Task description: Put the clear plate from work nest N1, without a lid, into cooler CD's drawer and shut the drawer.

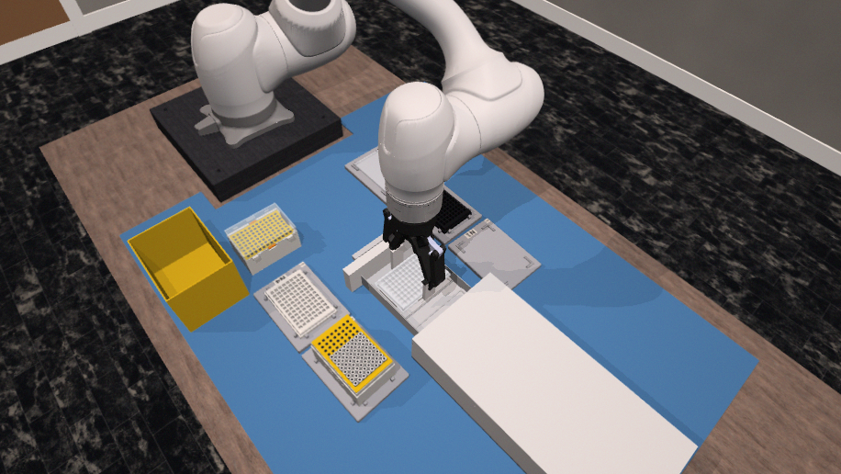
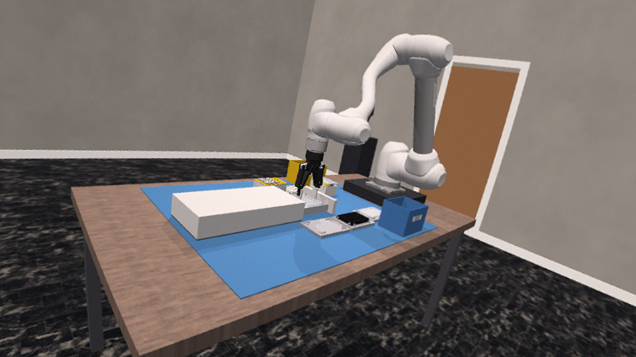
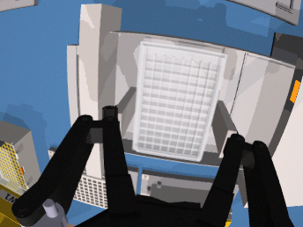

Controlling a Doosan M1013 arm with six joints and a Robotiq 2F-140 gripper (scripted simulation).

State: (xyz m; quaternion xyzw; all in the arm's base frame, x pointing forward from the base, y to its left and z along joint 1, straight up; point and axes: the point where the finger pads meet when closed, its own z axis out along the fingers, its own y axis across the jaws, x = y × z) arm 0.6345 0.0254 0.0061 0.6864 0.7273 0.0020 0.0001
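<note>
The cooler CD [image 1: 547, 377] is a long white box, and its drawer [image 1: 421, 300] stands pulled out toward the arm's base, with the bar handle [image 1: 365, 265] in front. My gripper [image 1: 422, 272] points straight down into the drawer and is shut on the clear plate [image 1: 401, 281]. In the wrist view the plate [image 3: 178, 99] sits between my fingers, right way up, low in the place nearer the handle, with its long side across the drawer. I cannot tell whether it touches the floor. The amber lamp [image 3: 295, 91] is lit. The grey nest N1 [image 1: 493, 255] is empty.
A yellow bin [image 1: 185, 265], a tip box [image 1: 263, 236], a white plate on its nest [image 1: 298, 299] and a yellow-rimmed rack [image 1: 352, 352] stand left of the drawer. A black plate [image 1: 452, 210] lies behind N1. A blue bin [image 2: 403, 214] stands near the arm's base.
</note>
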